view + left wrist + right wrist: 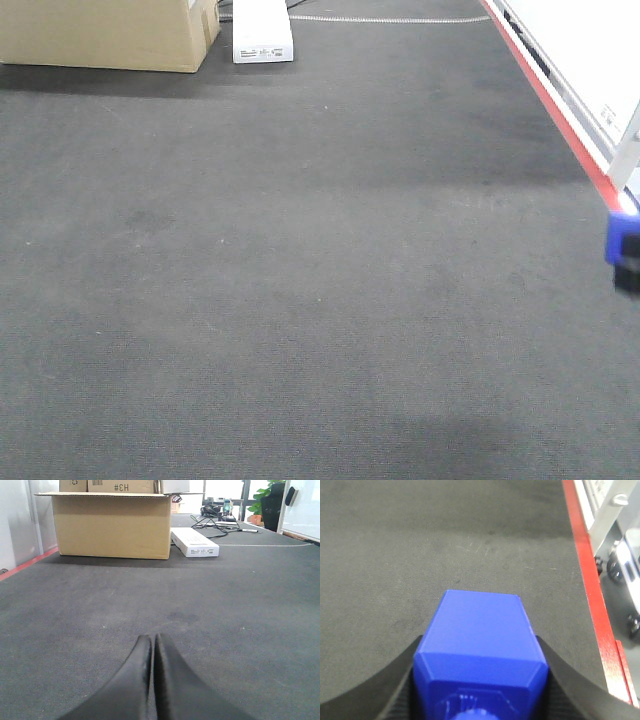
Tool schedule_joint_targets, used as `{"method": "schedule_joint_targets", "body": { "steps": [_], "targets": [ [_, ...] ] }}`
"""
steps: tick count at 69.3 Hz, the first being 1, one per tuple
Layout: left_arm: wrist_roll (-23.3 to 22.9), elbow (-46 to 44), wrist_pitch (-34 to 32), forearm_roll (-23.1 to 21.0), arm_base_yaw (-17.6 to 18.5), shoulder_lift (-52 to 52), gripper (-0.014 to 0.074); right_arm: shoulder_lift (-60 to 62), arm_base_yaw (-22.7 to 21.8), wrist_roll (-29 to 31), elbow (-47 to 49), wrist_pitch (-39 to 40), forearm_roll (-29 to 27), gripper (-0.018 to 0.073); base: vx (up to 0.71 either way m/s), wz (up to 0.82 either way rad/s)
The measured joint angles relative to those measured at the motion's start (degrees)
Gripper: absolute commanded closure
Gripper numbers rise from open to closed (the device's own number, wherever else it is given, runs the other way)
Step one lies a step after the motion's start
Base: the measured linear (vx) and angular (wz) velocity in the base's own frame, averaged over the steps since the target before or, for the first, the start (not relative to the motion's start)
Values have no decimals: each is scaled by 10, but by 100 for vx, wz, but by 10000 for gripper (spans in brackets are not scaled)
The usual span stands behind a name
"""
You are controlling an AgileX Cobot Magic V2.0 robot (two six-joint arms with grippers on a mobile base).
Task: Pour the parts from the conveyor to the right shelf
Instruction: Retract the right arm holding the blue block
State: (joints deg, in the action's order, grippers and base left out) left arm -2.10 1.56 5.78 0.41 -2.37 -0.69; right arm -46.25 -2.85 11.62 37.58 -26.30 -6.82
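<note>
A bright-blue block fills the lower middle of the right wrist view, with my right gripper shut on its two sides; its round stud faces the camera. The same block shows at the right edge of the front view, above the conveyor, close to the belt's red strip. The red strip and the steel frame of the right shelf lie just right of the block. My left gripper is shut and empty, well above the dark grey belt.
A cardboard box and a flat white box stand at the belt's far end; the same cardboard box and white box show at the top left of the front view. A white panel runs along the right side.
</note>
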Motion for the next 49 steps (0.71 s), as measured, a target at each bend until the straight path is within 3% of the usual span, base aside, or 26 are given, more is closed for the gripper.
{"method": "schedule_joint_targets", "body": {
  "steps": [21, 49],
  "targets": [
    [0, 0, 0, 0, 0, 0, 603, 226, 0, 0, -143, 23, 0, 564, 0, 0],
    [0, 0, 0, 0, 0, 0, 603, 370, 0, 2, -185, -32, 0, 564, 0, 0]
  ]
}}
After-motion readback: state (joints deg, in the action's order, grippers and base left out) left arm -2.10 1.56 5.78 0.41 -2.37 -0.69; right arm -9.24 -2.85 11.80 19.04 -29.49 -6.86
